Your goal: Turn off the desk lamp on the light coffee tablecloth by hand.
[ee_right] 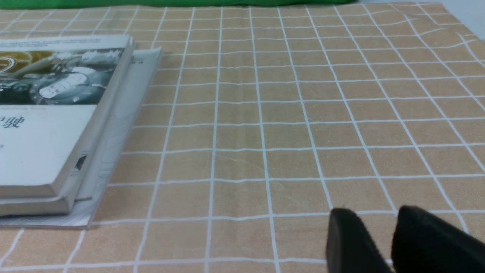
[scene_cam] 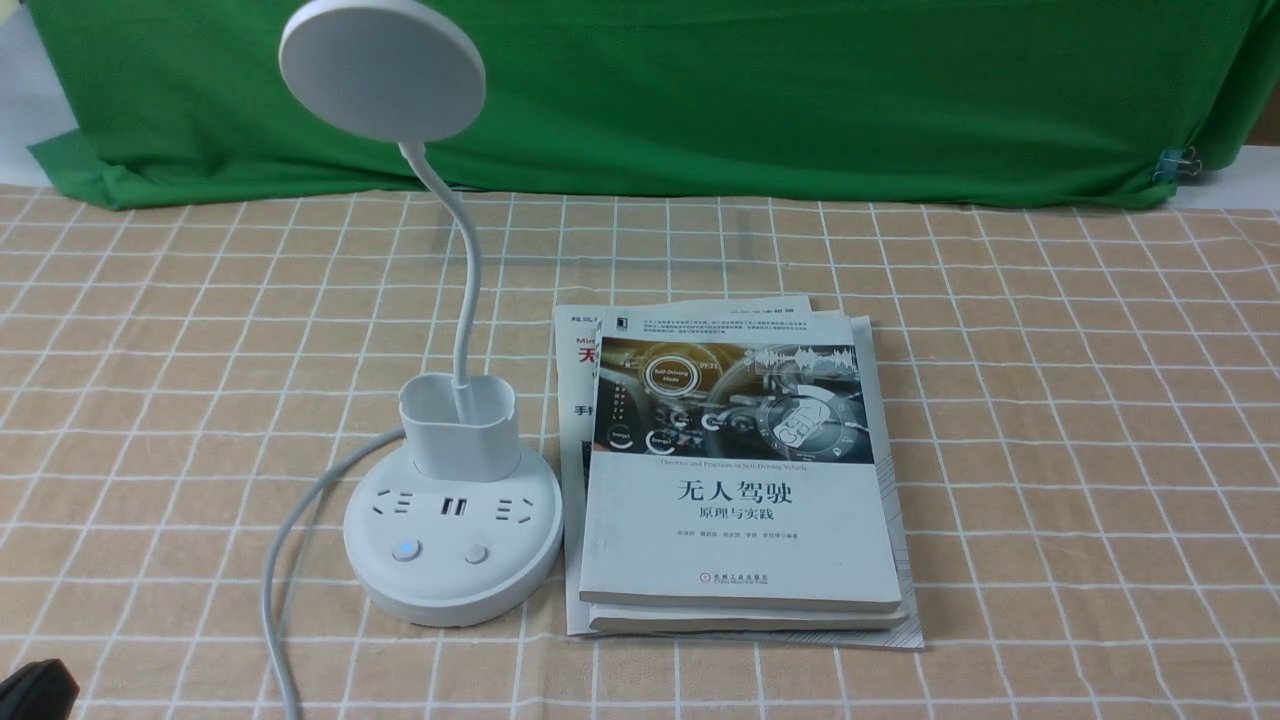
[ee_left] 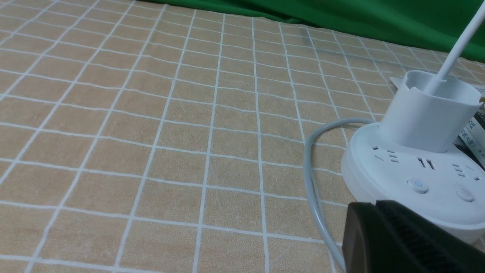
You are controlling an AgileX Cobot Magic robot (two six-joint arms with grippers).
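The white desk lamp stands on the light coffee tablecloth, left of centre. Its disc head is up on the bendy neck above the pen cup. The base has two buttons; the left button shows blue, the right button is plain. The base also shows in the left wrist view. My left gripper is shut and empty, low, well out to the left of the base and in front of it; in the front view only its black tip shows. My right gripper is slightly open and empty above bare cloth.
A stack of books lies right against the lamp base; it also shows in the right wrist view. The lamp's white cord loops off the base's left side toward the front edge. A green cloth hangs at the back.
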